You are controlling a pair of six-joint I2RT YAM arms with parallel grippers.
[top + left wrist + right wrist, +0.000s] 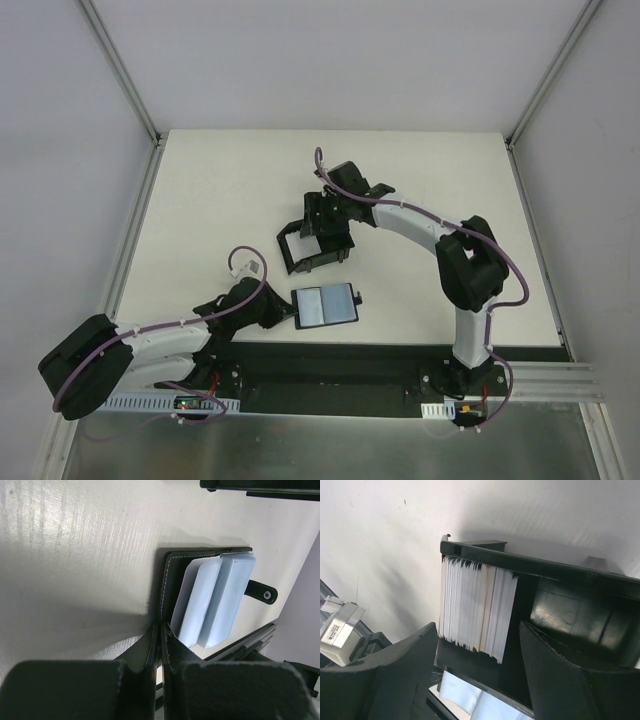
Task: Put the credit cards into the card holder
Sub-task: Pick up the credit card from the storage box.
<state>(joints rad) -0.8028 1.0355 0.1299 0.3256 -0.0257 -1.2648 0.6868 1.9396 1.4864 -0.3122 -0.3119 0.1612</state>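
left gripper (158,647) pinches the stitched black wallet (169,575) by its edge; right gripper (479,652) gapes wide, holding nothing, fingers either side of thin white cards (472,605) stacked in a black box (550,570).

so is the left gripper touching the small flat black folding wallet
Touching. The left wrist view shows the left gripper shut on the stitched edge of the small flat black folding wallet, with no gap.
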